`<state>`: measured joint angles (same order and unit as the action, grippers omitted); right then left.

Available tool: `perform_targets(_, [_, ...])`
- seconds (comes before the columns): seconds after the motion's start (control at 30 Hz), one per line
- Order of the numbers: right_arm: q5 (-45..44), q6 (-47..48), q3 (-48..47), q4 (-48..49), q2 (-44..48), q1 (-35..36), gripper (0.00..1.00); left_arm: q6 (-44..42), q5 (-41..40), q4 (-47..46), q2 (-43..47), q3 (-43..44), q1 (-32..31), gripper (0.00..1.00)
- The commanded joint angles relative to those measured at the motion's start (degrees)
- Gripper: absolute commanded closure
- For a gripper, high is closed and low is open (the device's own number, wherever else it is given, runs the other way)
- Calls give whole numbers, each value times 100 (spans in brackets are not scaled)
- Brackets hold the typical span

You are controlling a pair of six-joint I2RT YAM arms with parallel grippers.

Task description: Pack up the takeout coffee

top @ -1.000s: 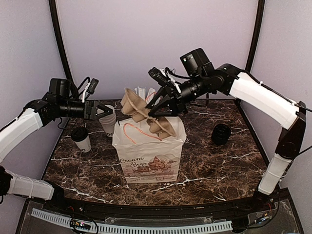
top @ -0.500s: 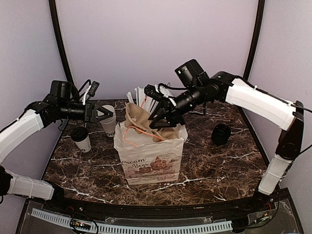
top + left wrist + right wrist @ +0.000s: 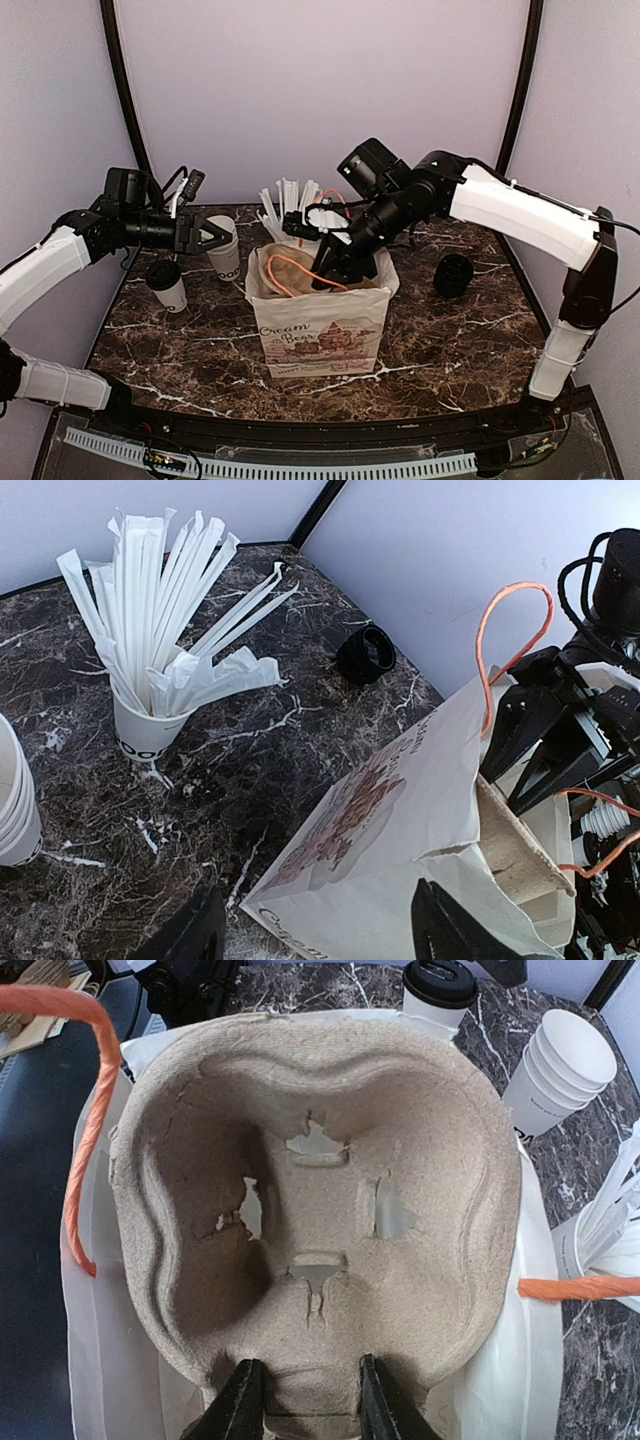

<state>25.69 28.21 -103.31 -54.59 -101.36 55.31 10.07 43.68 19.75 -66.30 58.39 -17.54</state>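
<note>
The takeout coffee (image 3: 165, 283), a small white cup with a black lid, stands on the table's left side, beyond the bag's far rim (image 3: 438, 985) in the right wrist view. My right gripper (image 3: 335, 266) (image 3: 300, 1400) is shut on the edge of a brown pulp cup carrier (image 3: 320, 1190), which sits down inside the white paper bag (image 3: 320, 325). The carrier's wells hold nothing. My left gripper (image 3: 214, 235) (image 3: 315, 930) hovers open and holds nothing, left of the bag (image 3: 400, 820) and above the table, behind and to the right of the coffee.
A stack of lidless white cups (image 3: 226, 252) (image 3: 10, 800) stands just under the left gripper. A cup of wrapped straws (image 3: 285, 205) (image 3: 150, 730) is behind the bag. A black lid stack (image 3: 453, 275) (image 3: 365, 655) lies to the right. Orange bag handles (image 3: 90, 1110) hang loose.
My right gripper has come down and slightly left, lowering the cup carrier from above the bag's mouth into the bag. The left arm has stayed put.
</note>
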Motion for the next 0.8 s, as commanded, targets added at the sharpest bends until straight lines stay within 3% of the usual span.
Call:
perform_targets(0.0, [-651,147,-85,-369,-4,169,67,-82,32,-113,91,-137,-21,34])
perform_targets(0.27, [-1527,151,287,-539,139,527,65,-114,-10,31,-17,-34,-21,34])
perform_targets(0.77, [-2461,251,1579,-479,460,530,65,42,189,-311,-326,-126,-21,34])
